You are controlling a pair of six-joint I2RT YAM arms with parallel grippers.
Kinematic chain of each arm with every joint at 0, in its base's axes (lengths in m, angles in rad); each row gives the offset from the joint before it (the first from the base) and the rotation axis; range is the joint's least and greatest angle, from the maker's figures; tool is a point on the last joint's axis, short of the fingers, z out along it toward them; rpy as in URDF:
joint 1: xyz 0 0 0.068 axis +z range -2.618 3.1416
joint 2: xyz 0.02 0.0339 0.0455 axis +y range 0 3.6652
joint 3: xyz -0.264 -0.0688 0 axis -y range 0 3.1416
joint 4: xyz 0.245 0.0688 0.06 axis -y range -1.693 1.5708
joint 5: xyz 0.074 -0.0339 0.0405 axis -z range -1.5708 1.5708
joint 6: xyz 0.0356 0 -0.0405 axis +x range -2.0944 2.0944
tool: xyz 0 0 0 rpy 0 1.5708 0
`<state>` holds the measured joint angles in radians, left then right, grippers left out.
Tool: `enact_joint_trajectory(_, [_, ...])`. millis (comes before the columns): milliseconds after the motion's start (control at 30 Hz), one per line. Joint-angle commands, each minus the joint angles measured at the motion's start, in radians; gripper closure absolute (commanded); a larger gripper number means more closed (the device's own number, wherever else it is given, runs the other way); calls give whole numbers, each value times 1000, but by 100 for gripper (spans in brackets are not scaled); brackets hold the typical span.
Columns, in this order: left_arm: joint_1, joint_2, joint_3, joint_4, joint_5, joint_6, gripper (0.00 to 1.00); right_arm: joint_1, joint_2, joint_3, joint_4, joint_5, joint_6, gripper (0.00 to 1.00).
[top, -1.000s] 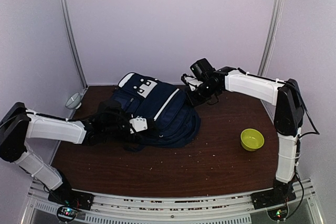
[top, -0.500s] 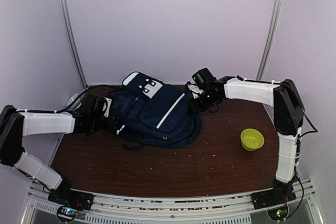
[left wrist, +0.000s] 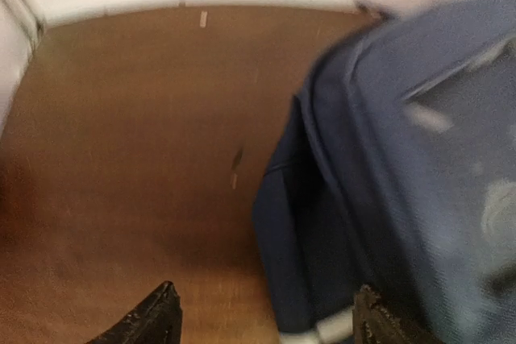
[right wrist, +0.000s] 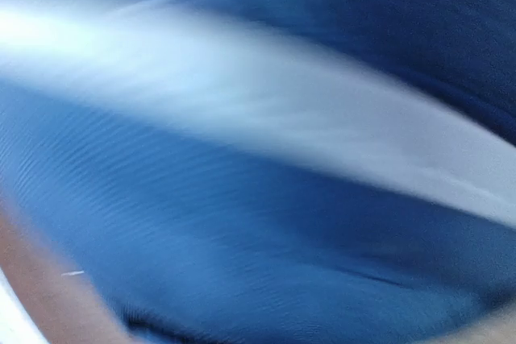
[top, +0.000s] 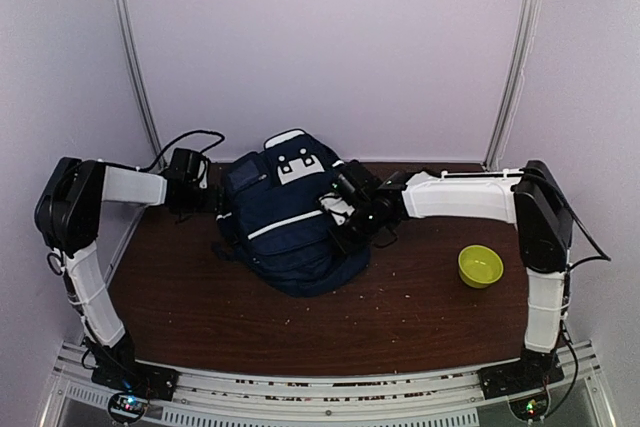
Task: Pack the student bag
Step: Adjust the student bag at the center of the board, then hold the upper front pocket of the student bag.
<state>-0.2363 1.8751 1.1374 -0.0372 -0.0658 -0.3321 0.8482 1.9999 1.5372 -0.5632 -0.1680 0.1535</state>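
The student bag [top: 290, 227], navy with white stripes and a white patch at its top, lies in the middle of the brown table. My left gripper [top: 208, 197] hangs open just off the bag's left side. In the left wrist view its fingertips [left wrist: 165, 296] straddle bare table and the bag's edge [left wrist: 387, 167] without touching either. My right gripper [top: 342, 215] is shut down on the bag's right side, its fingertips buried in the fabric. The right wrist view is filled with blurred navy cloth [right wrist: 242, 239] and a white stripe [right wrist: 242, 94].
A lime-green bowl [top: 480, 265] stands on the table to the right of the bag. A black cable [top: 185, 139] loops above my left wrist near the back-left metal post [top: 135, 67]. Crumbs dot the table's near half.
My left gripper opened, let go of the bag and moved back and to the left. The right gripper moved left and nearer, and the bag turned more upright with its top shifted right.
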Motion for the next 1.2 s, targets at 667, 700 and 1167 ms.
enact_joint_trajectory(667, [-468,-593,-438,107,411,990,23,-38,-5,-131,244,-439,250,100])
enact_joint_trajectory(700, [-488,-567,-414,82,393,1011,23,-37,-2,-130,246,-439,257,100])
enact_joint_trajectory(1167, [-557,-378,-314,73,44,1048,89,-48,-72,-138,159,-344,238,100])
